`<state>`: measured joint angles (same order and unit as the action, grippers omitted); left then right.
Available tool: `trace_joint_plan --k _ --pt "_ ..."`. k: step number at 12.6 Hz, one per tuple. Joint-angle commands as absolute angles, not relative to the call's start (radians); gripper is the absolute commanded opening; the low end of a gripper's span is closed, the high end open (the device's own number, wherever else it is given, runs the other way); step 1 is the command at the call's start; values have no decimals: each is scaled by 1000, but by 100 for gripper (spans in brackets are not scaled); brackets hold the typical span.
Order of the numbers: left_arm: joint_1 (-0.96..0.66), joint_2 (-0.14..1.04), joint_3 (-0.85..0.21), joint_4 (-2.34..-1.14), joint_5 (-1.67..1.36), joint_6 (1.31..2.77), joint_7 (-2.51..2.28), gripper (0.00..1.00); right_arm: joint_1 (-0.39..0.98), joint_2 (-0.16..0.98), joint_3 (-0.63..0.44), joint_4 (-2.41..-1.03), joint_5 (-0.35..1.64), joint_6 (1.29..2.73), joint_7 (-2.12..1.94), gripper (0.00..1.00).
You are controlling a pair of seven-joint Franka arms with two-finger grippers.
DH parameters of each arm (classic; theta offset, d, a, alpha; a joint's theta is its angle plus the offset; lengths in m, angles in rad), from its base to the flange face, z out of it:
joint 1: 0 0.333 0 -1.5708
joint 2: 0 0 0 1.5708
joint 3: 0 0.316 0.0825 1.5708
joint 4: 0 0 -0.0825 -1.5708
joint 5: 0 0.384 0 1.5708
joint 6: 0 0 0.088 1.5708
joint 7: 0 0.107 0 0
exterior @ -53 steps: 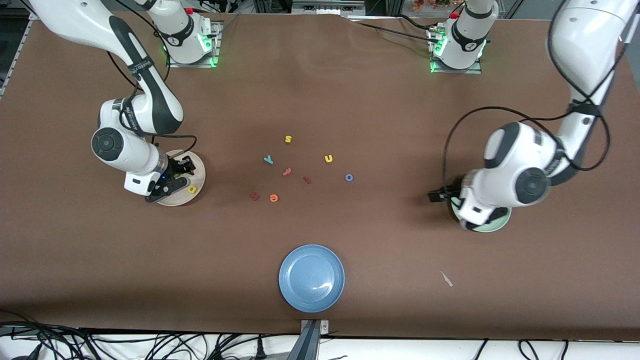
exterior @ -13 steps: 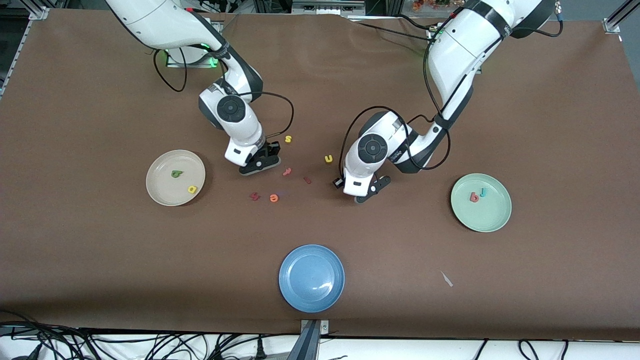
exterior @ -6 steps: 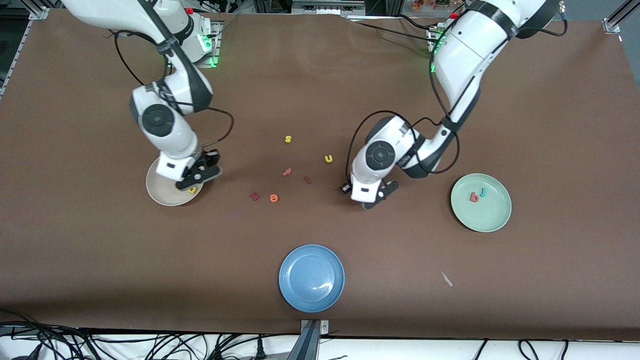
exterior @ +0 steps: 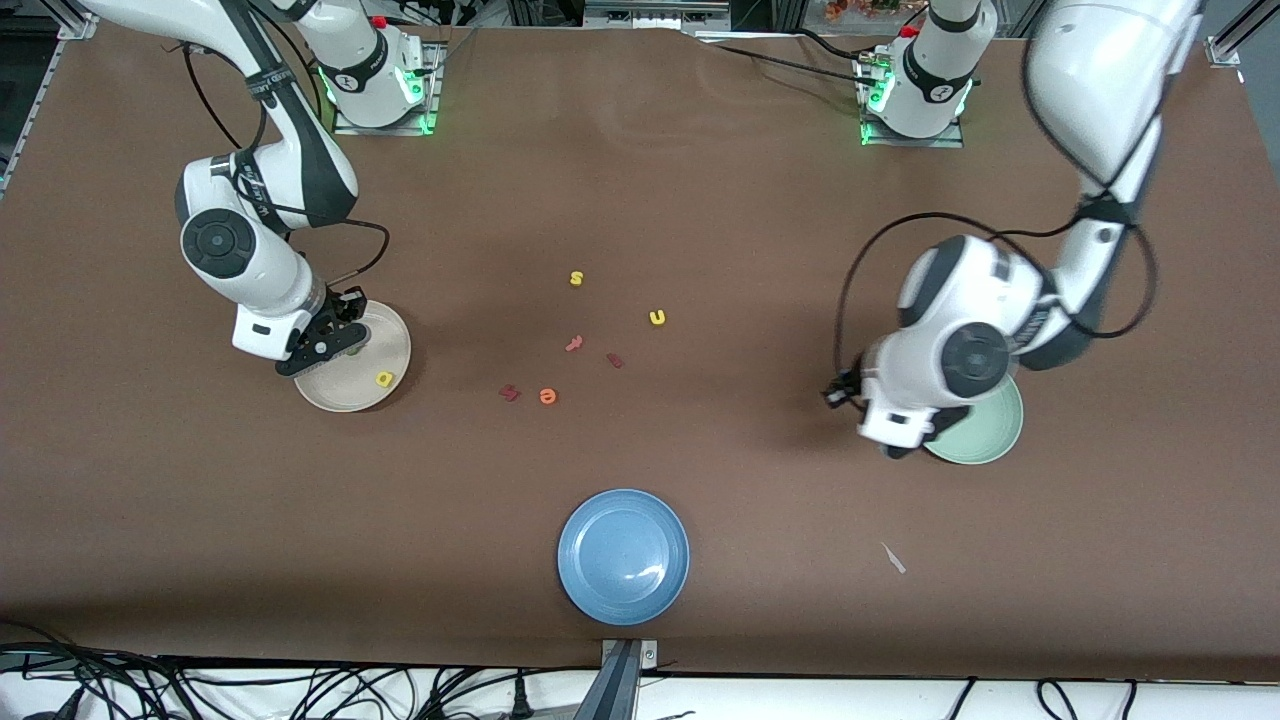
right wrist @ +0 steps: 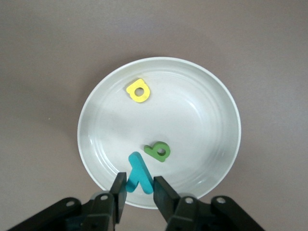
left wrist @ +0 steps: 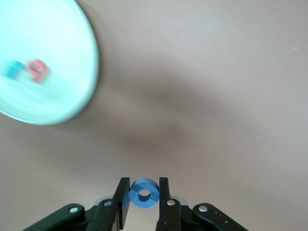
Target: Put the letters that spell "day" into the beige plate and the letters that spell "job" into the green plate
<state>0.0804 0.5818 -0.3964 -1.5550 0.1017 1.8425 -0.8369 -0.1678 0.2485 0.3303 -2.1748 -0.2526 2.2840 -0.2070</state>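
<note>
In the right wrist view the beige plate [right wrist: 226,115] holds a yellow a [right wrist: 138,91] and a green d [right wrist: 157,151]. My right gripper [right wrist: 139,192] hangs low over the plate's rim, opening to release the teal y [right wrist: 139,174]. From the front, this gripper [exterior: 330,345] covers part of the beige plate [exterior: 390,335]. My left gripper [left wrist: 144,195] is shut on the blue o [left wrist: 144,185], over bare table just beside the green plate [left wrist: 72,72]. That plate holds the pinkish-red b [left wrist: 38,70] and teal j [left wrist: 14,70]. The left arm's wrist hides most of the green plate [exterior: 995,430] from the front.
Loose letters lie mid-table: a yellow s [exterior: 576,278], a yellow u [exterior: 657,317], an orange e [exterior: 547,396] and three dark red ones [exterior: 510,393]. A blue plate [exterior: 623,556] sits near the front edge. A small pale scrap [exterior: 893,558] lies nearer the left arm's end.
Both arms swung out from the middle letters. The right gripper carried the teal y to the beige plate, and the left carried the blue o to beside the green plate.
</note>
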Motion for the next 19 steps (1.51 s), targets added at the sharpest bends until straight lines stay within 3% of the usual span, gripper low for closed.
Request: trace_joint_plan --k 1,5,6,7,8,11,14,19 --pt "187 589 -399 -1603 144 1836 -636 0 -175 209 341 -2200 -213 2273 -222 100" --pt "277 696 -399 -1614 241 1894 -534 3 -198 184 334 -2189 -79 2272 -218 100" --pt "279 707 -400 -1614 239 1910 -526 8 -199 169 333 -2183 -69 2270 -213 100" --pt "279 709 -400 -1614 239 1913 -526 33 -199 155 331 -2174 -66 2263 -212 100" --pt "279 704 -400 -1611 239 1913 -525 99 -199 143 322 -2158 -49 2235 -212 100" --pt "282 638 -405 -1592 238 1902 -525 100 -202 109 311 -2096 -11 2126 -212 100" --pt "284 500 -408 -1568 221 1864 -416 100 -206 71 285 -2031 -9 2021 -210 100" --pt "252 471 -414 -1304 222 1563 -181 100 -206 32 262 -1832 26 1793 -161 100"
